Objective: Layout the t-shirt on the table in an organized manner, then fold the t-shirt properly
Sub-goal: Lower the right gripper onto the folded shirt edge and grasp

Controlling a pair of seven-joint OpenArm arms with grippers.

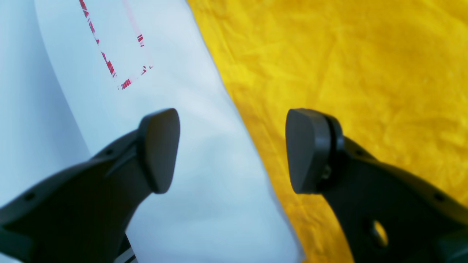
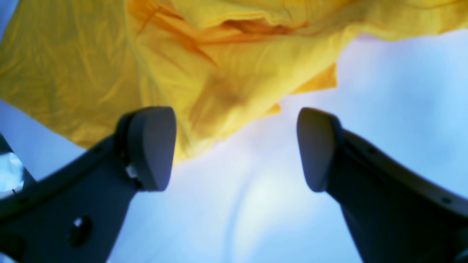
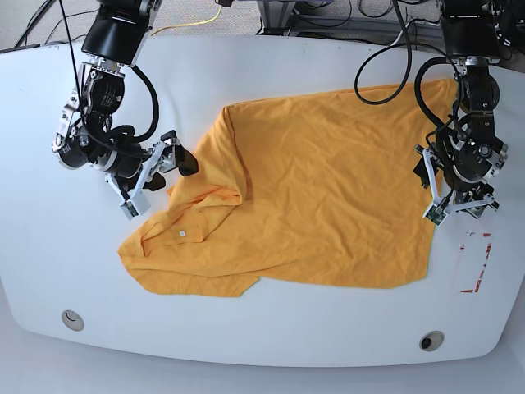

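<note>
The orange-yellow t-shirt (image 3: 328, 189) lies spread over the middle of the white table (image 3: 287, 328), its left part bunched and folded over, with a small label showing. My right gripper (image 3: 179, 156) hovers open by that bunched left edge. In the right wrist view the gripper (image 2: 236, 148) holds nothing, with rumpled t-shirt (image 2: 73, 65) ahead and bare table (image 2: 402, 91) below. My left gripper (image 3: 428, 176) is open over the shirt's right edge. In the left wrist view the gripper (image 1: 232, 149) straddles that edge: one finger over the table (image 1: 204, 109), the other over the t-shirt (image 1: 347, 54).
A red-tape outline (image 3: 476, 279) marks the table at the right, also seen ahead as red tape (image 1: 108, 65). Two round grommets (image 3: 72, 319) (image 3: 431, 340) sit near the front edge. Cables hang behind the far edge.
</note>
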